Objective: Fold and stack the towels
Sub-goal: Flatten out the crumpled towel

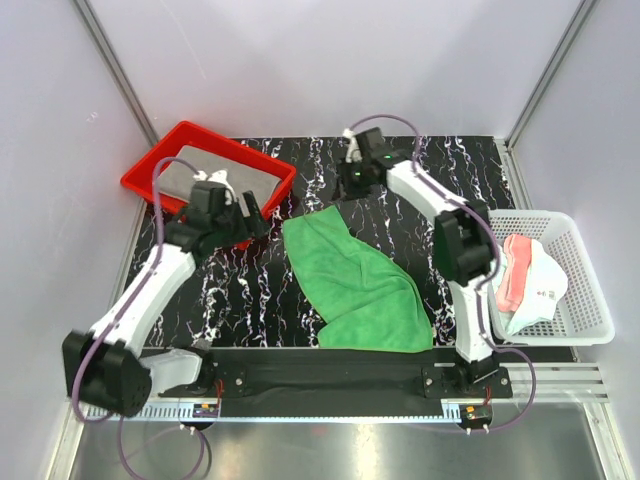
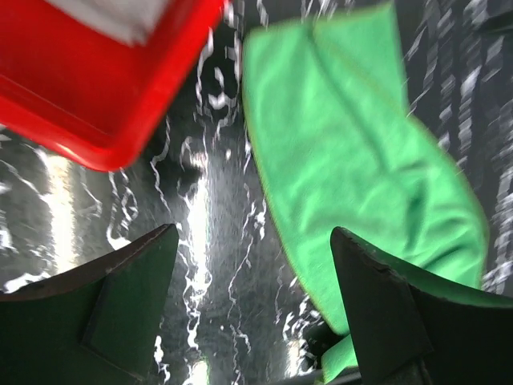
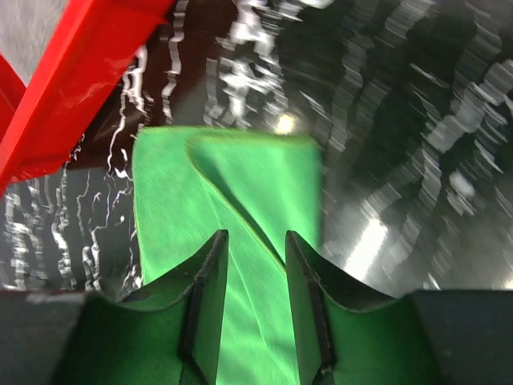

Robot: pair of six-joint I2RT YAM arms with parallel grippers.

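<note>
The bright green towel (image 1: pixel 355 275) lies loosely folded in the middle of the table. It shows in the left wrist view (image 2: pixel 353 144) and the right wrist view (image 3: pixel 240 176). The grey towel (image 1: pixel 215 172) lies flat in the red tray (image 1: pixel 135 183). The white towel (image 1: pixel 545 285) and the salmon-pink towel (image 1: pixel 512 270) lie bunched in the white basket (image 1: pixel 590 290). My left gripper (image 1: pixel 250 210) (image 2: pixel 252 233) is wide open and empty, between the tray and the green towel's left edge. My right gripper (image 1: pixel 350 185) (image 3: pixel 255 234) is narrowly open above the green towel's far end, with nothing between its jaws.
The red tray's corner (image 2: pixel 88 96) is close to my left gripper, and its rim (image 3: pixel 72 104) is left of my right gripper. The basket stands at the table's right edge. White walls close in the table at the back and both sides.
</note>
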